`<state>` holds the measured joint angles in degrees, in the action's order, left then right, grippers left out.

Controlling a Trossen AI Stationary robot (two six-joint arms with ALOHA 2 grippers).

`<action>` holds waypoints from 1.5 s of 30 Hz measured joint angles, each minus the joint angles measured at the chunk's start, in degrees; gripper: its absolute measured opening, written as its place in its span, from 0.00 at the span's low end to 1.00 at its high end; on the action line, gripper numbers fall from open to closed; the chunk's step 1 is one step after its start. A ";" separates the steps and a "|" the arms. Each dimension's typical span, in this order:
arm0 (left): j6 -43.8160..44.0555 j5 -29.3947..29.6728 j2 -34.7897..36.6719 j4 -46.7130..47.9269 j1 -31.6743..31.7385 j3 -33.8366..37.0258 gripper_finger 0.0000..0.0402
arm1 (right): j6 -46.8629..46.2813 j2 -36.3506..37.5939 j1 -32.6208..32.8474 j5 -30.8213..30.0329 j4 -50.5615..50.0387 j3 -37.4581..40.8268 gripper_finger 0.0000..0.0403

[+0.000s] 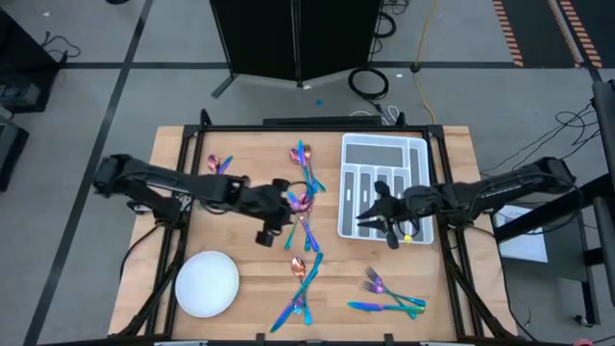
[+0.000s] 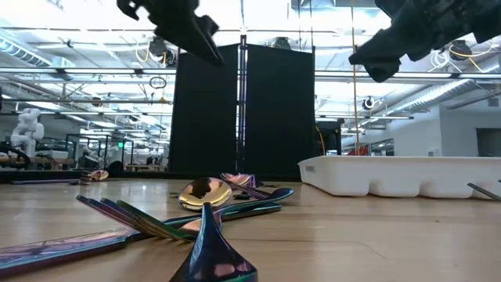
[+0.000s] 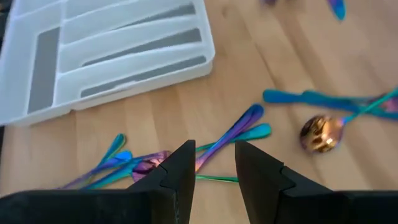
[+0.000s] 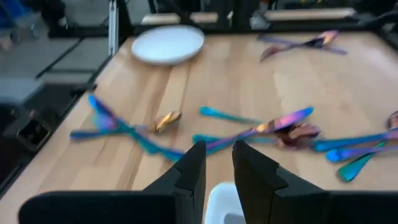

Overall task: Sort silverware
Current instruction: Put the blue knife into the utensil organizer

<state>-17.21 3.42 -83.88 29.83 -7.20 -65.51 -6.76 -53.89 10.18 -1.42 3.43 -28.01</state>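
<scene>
Silverware (image 1: 306, 207) about a dozen, one tray (image 1: 384, 185), one plate (image 1: 207, 283), both pincers (image 1: 296, 203) (image 1: 370, 215) parted, empty

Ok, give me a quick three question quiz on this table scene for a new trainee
1. True or false: the white tray already holds silverware.
2. Which arm's fingers are above the tray? A) left B) right
3. Fill in: the round plate lies near the table's front ____ corner in the overhead view.

Key:
1. False; its slots look empty, and the silverware lies scattered on the table.
2. B; the right fingers are over the tray, while the left fingers hover above a silverware pile, holding nothing.
3. Left.
</scene>
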 joint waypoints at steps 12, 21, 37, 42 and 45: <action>-18.07 -0.50 -18.85 1.00 0.90 -7.97 0.28 | -1.32 -7.84 6.00 -3.67 -1.07 0.00 0.17; -22.41 -1.46 -27.12 1.13 1.74 -9.61 0.28 | -0.07 -9.81 6.07 -4.61 2.47 0.00 0.17; -23.73 -6.40 -28.57 1.42 6.56 -9.58 0.28 | -0.93 -9.75 6.05 -4.49 2.31 0.02 0.17; -24.05 -6.45 -28.58 1.13 6.49 -9.58 0.28 | -0.61 -9.75 6.05 -4.49 2.31 0.02 0.17; -24.12 -6.68 -29.44 1.29 6.49 -9.57 0.28 | -0.53 -9.75 6.03 -4.49 2.31 0.02 0.17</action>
<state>-41.33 -3.26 -113.32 31.12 -0.71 -75.07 -7.30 -63.64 16.21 -5.91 5.74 -27.99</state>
